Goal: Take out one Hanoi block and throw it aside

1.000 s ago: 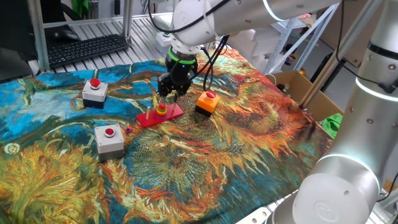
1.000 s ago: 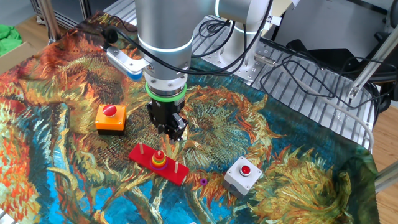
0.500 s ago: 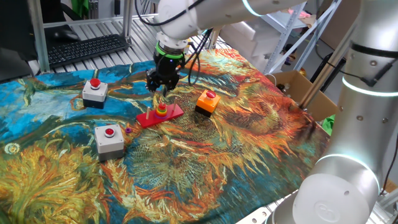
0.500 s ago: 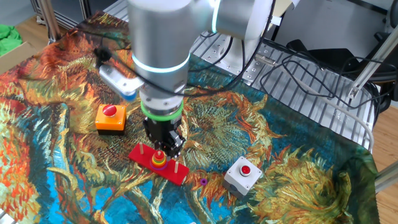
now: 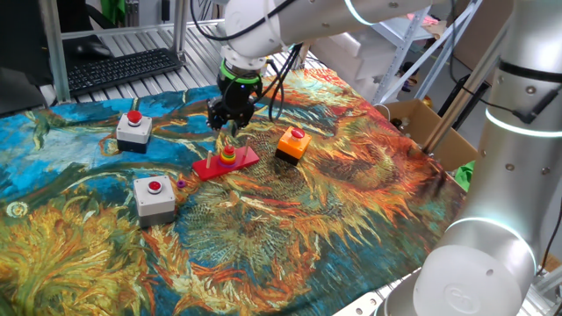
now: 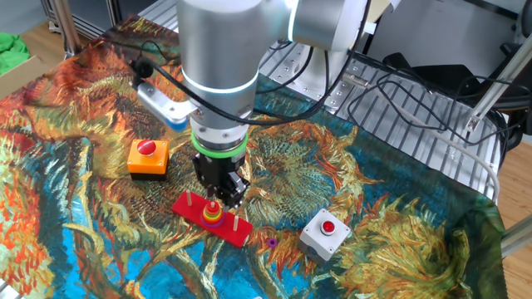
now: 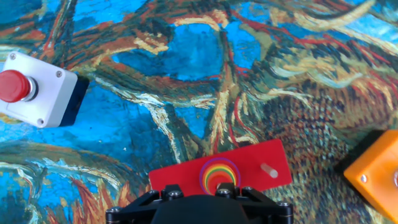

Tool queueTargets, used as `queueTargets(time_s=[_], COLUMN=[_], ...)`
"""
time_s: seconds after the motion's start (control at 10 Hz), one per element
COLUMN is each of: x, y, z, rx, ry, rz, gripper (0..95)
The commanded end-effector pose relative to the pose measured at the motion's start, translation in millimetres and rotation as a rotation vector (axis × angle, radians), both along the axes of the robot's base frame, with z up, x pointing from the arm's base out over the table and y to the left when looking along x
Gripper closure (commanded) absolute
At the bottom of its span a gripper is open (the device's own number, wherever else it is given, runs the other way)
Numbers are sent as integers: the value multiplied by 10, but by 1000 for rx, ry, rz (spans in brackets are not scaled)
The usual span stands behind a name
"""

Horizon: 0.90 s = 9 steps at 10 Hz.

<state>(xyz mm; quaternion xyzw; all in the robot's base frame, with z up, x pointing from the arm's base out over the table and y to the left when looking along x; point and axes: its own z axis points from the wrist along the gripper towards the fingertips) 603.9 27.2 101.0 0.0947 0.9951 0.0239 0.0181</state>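
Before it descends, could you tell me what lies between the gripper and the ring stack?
Nothing: in both fixed views the gripper hangs just above the ring stack.

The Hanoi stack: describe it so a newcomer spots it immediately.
On the sunflower-print cloth, find the flat red base between the orange button box and the grey button boxes. The Hanoi stack sits on its middle peg, below the gripper: the only rainbow-ringed cone there.
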Motion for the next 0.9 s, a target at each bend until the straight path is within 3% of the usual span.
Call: queueTargets(time_s=[0.1,0.9], x=[22,33], y=[-16,-113], z=[-48,-275], rx=[-2,-4], ry=[-4,-10], rz=[14,37], gripper=[570,570])
